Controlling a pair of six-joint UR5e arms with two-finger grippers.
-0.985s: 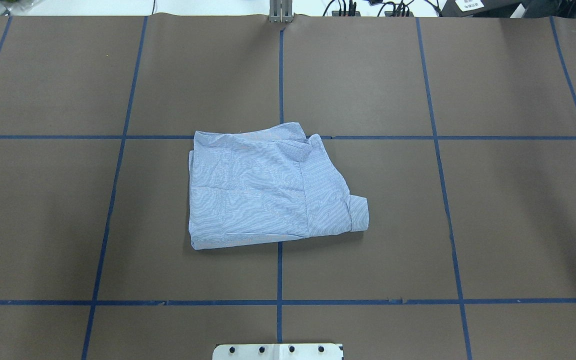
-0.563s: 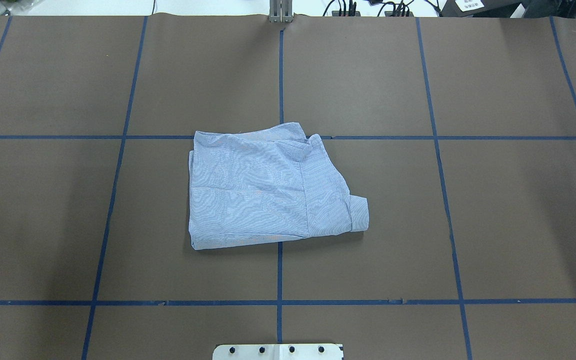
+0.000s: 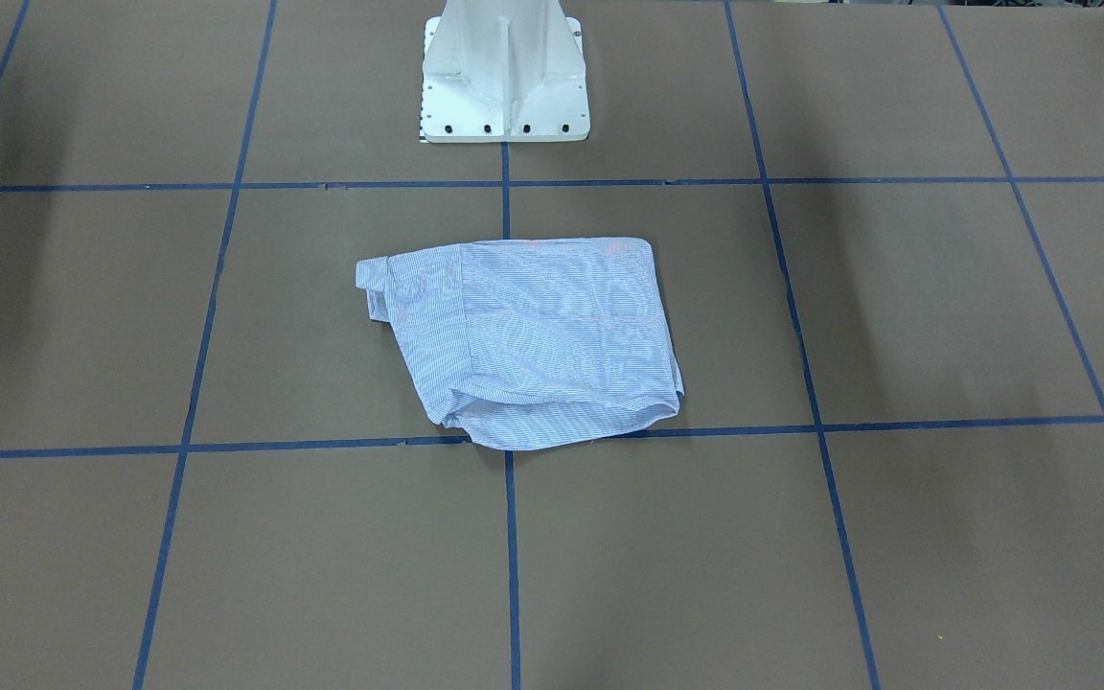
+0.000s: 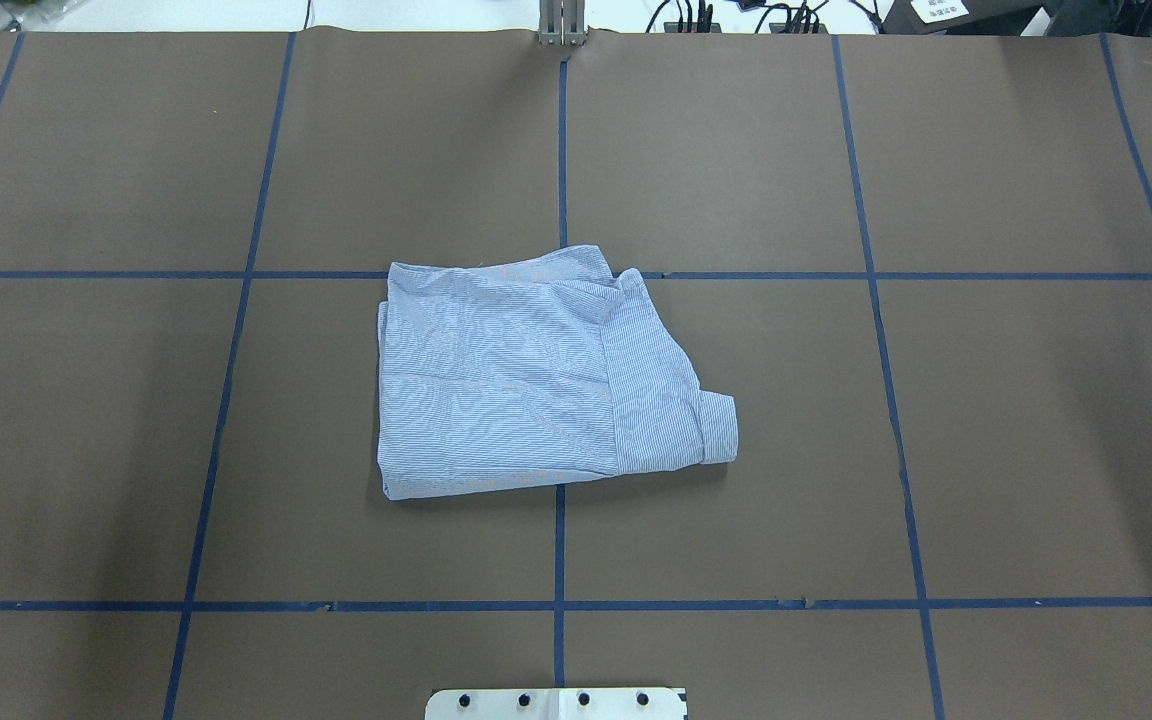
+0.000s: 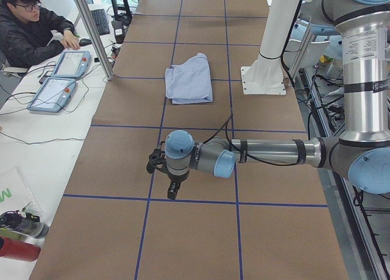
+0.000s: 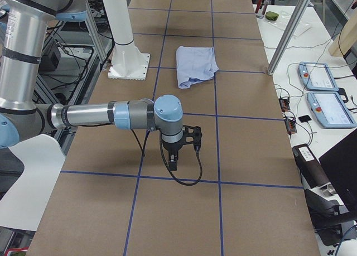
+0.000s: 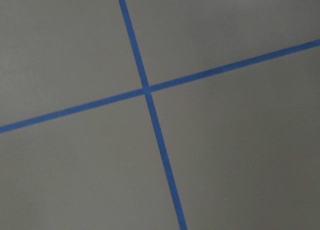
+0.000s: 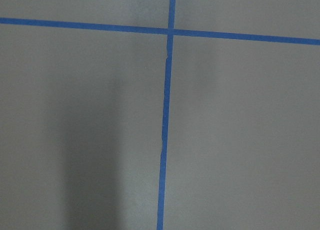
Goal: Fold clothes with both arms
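- Foreground, at the left end of the table (image 5: pixel 122 170): the left arm (image 5: pixel 268 152) stretches level over the brown paper. The left gripper (image 5: pixel 172 191) points down high above the table. Only this side angle catches the claw, so it cannot be told whether it is wide or narrow.
- The left wrist camera sees only brown paper and a crossing of 2 tape lines.
- Foreground, at the right end: the right arm (image 6: pixel 95 115) reaches out the same way. The right gripper (image 6: pixel 173 162) hangs tip-down over the paper close to a tape line. Its claw width cannot be told either.
- The right wrist camera shows 2 tape lines meeting, with a dark shadow band to one side.
- Mid-table: the blue-and-white striped shirt (image 4: pixel 526 380) lies folded into a compact, roughly square bundle, well apart from both grippers. It straddles the central tape line, and its far edge covers a tape crossing. 1 cuff (image 4: pixel 721 425) sticks out at the corner nearest the robot, on the robot's right.
- On the robot's side of the shirt: the white pedestal (image 3: pixel 504 67), bolted to the table and apart from the cloth.
- Background, across the table: an operator (image 5: pixel 30 30) in a dark jacket and glasses sits at a white bench, where 2 pendants (image 5: pixel 70 63) lie.
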